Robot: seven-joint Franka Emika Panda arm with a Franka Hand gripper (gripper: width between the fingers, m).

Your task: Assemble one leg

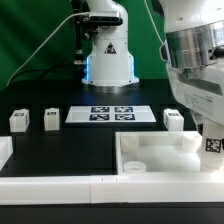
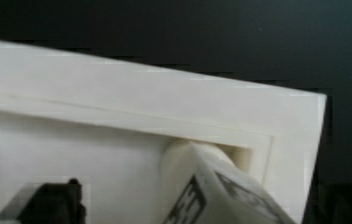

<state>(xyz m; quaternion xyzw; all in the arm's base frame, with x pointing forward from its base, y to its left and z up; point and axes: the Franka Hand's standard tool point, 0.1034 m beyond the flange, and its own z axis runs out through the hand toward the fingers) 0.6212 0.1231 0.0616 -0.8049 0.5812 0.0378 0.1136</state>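
Note:
A white leg (image 1: 213, 144) with a black-and-white tag stands in the near right corner of the large white tray-like piece (image 1: 150, 150), under my gripper (image 1: 212, 148). In the wrist view the leg (image 2: 223, 190) leans tilted against the tray's raised rim (image 2: 173, 100), between my gripper's (image 2: 208, 205) dark fingers (image 2: 57, 200). Bare tray shows between one finger and the leg, so the jaws stand apart around it. Three more legs stand on the table: two at the exterior view's left (image 1: 18, 120) (image 1: 51, 119), one at its right (image 1: 173, 119).
The marker board (image 1: 112, 114) lies in the middle, in front of the robot's base (image 1: 108, 55). A low white wall (image 1: 50, 187) runs along the table's front edge, with a white block (image 1: 4, 152) at the far left.

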